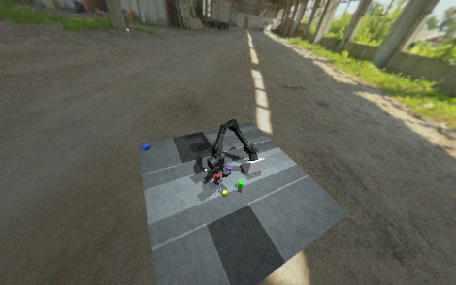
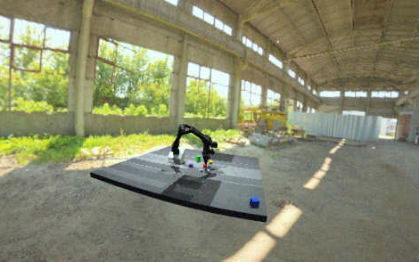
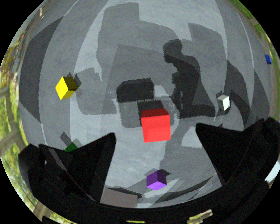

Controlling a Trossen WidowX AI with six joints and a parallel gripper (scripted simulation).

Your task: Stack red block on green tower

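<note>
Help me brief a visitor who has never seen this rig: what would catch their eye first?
Probably the black arm bent over the grey mat, its open pincer hanging empty right above the red block. Next, the bright little cubes around it: the green tower nearby, a yellow block, a purple one, and a blue block alone at the mat's corner.

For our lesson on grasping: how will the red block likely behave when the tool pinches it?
The red block looks like a flat-faced cube, so probably rigid and unlikely to roll. Being small, it is likely light and may slide if nudged by the open tool.
</note>
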